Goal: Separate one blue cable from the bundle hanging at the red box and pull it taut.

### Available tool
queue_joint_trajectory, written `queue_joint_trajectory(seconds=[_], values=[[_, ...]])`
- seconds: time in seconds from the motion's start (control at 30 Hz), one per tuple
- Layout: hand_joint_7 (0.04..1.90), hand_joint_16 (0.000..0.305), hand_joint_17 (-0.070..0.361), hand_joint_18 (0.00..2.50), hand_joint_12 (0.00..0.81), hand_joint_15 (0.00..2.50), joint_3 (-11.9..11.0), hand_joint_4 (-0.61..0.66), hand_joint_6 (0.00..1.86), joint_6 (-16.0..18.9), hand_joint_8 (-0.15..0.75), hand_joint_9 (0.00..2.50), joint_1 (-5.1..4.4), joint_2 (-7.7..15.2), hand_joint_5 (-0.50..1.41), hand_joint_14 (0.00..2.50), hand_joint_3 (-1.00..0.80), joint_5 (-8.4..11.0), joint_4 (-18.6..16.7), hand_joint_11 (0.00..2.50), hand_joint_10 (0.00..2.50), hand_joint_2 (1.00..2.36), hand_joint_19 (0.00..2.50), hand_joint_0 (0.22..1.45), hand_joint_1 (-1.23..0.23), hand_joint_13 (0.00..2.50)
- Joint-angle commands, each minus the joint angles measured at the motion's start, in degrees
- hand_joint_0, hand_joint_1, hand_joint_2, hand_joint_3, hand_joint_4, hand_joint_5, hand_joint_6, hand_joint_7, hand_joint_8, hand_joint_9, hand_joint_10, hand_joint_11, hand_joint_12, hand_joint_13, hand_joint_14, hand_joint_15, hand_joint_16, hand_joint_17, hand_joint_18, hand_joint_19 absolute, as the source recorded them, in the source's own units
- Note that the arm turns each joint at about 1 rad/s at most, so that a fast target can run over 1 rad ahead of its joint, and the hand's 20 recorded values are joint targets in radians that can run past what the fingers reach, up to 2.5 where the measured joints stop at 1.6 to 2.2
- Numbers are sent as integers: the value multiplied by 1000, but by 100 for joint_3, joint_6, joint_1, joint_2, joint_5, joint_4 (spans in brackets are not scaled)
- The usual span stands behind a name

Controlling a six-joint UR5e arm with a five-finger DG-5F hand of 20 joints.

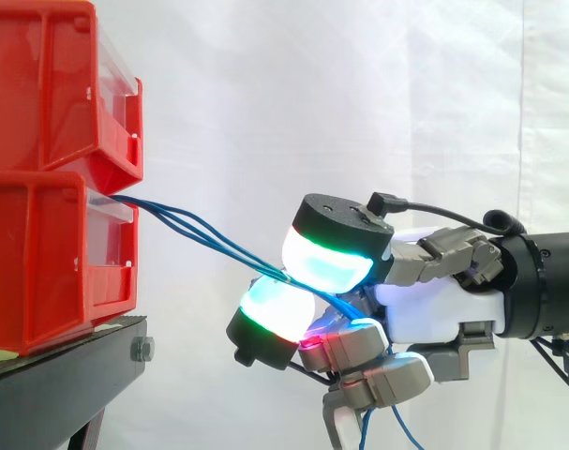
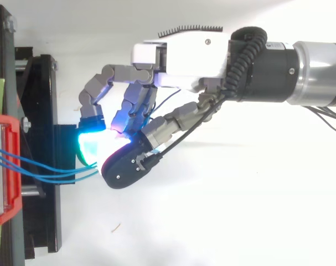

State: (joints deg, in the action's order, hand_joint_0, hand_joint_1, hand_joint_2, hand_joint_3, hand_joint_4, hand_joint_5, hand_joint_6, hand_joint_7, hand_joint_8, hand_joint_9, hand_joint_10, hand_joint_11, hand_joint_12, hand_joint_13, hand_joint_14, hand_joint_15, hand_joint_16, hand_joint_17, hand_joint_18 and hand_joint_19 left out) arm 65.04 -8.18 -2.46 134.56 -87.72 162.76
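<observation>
Blue cables (image 1: 204,234) partly behind hand (image 1: 434,309)

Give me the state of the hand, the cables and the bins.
hand, shut, pads pinching the blue cables.
blue cables, several strands together, nearly straight from the lower red bin to the pinch.
lower red bin, upright on the black stand.
upper red bin, stacked on the lower one.

Hand (image 1: 434,314) pointing left, fingers (image 1: 326,251) pinched together
</observation>
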Motion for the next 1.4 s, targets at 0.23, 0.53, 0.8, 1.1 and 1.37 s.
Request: queue_joint_trajectory(seconds=[0.23,0.53,0.8,1.1,1.37], values=[[1034,43,97,834,320,1474,0,-43,911,88,210,1137,9,0,-196,24,-500,0,-148,1850,3,1000,634,731,-965,1271],[1028,44,98,818,332,1478,0,-19,910,71,217,1107,35,0,-202,24,-500,0,-438,1823,2,1000,626,692,-992,1247],[997,44,99,819,329,1474,0,10,906,71,223,1114,44,0,-203,24,-500,9,-446,1824,4,1000,663,619,-892,1258],[932,51,116,856,358,1470,9,71,890,44,259,1144,35,0,-209,16,-500,9,-482,1789,35,1000,690,494,-777,1302],[912,51,116,852,354,1470,150,77,887,62,251,1149,9,0,-211,17,-500,158,-780,1783,21,1000,692,499,-786,1299]])
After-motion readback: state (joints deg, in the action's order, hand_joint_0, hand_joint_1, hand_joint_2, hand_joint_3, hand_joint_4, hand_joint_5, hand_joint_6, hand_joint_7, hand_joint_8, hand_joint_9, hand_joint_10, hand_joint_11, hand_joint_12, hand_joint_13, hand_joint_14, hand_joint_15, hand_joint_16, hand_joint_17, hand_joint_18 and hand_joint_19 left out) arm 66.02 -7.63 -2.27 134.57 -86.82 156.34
